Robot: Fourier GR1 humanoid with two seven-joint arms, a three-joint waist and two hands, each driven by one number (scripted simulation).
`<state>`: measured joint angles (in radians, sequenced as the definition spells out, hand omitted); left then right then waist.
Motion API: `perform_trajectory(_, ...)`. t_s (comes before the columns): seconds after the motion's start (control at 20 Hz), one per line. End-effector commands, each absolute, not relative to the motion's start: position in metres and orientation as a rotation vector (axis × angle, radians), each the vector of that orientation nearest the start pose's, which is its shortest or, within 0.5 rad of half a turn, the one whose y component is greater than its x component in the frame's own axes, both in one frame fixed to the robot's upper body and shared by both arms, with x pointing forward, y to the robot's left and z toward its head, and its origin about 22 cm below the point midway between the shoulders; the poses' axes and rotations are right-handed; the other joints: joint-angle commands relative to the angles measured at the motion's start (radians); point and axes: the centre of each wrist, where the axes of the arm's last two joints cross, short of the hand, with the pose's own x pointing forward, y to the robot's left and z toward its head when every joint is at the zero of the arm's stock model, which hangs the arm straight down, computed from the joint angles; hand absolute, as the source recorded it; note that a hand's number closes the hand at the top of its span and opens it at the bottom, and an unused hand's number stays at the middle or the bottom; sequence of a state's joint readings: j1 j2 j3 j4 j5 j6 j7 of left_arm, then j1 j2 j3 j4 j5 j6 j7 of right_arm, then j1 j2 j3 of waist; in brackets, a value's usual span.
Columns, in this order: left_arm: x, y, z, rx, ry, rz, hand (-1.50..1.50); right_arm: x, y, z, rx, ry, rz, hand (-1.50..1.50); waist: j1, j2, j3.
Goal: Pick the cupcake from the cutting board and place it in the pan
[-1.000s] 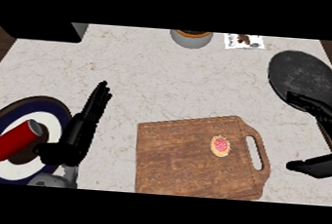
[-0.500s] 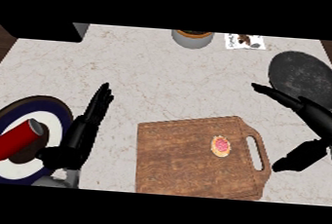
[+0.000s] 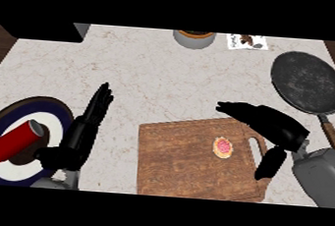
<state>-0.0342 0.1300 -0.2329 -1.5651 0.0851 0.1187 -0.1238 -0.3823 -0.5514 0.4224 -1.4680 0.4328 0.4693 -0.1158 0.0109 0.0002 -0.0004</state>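
The right robot hand [image 3: 277, 127] hangs over the far right corner of the cutting board [image 3: 182, 160]. Its fingers [image 3: 233, 108] reach leftward, only lightly bent, and its thumb [image 3: 270, 164] points toward the board's near edge, well apart from them. It is spread wide and holds nothing. Whether it touches the wood cannot be told. The cupcake [image 3: 223, 147], small and round with a pink top, sits on the right part of the board, just left of the board's handle slot. In the head view it lies in the gap between the fingers and the thumb, and neither touches it.

The left robot hand [image 3: 82, 128] rests left of the board with straight fingers laid together, pointing away from the robot, holding nothing.

The pan [image 3: 308, 83], dark and round, lies on the counter [image 3: 165, 80] beyond the board's right corner. Nothing is in it, and its handle runs back and to the right, away from the board, beside the right robot hand.

Left of the board and of the left robot hand, a dark blue plate [image 3: 21, 109] with a white centre carries a red can [image 3: 14, 141] lying on its side. Far beyond the board stand a small grey bowl [image 3: 195, 39] with something brown in it and a printed card [image 3: 247, 41].
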Motion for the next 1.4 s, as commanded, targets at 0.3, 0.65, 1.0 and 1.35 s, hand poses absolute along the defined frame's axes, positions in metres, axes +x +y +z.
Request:
perform_trajectory(0.3, 0.254, 0.202, 0.003, -0.075, -1.696, -0.112, 0.00, 0.286, -0.203, 0.049, -0.199, -1.259, 1.609, -1.50, -0.012, -0.001, 0.000)
perform_trajectory(0.65, 0.241, 0.202, 0.009, -0.067, -1.691, -0.125, 0.00, 0.303, -0.195, 0.031, -0.212, -1.250, 1.584, -1.50, -0.007, 0.000, 0.000)
perform_trajectory(1.0, 0.247, 0.207, 0.035, -0.071, -1.693, -0.141, 0.00, 0.302, -0.202, 0.007, -0.179, -1.288, 1.542, -1.50, -0.006, 0.000, 0.001)
perform_trajectory(1.35, 0.232, 0.208, 0.009, -0.064, -1.703, -0.148, 0.00, 0.311, -0.184, -0.011, -0.208, -1.196, 1.574, -1.50, -0.005, 0.000, 0.001)
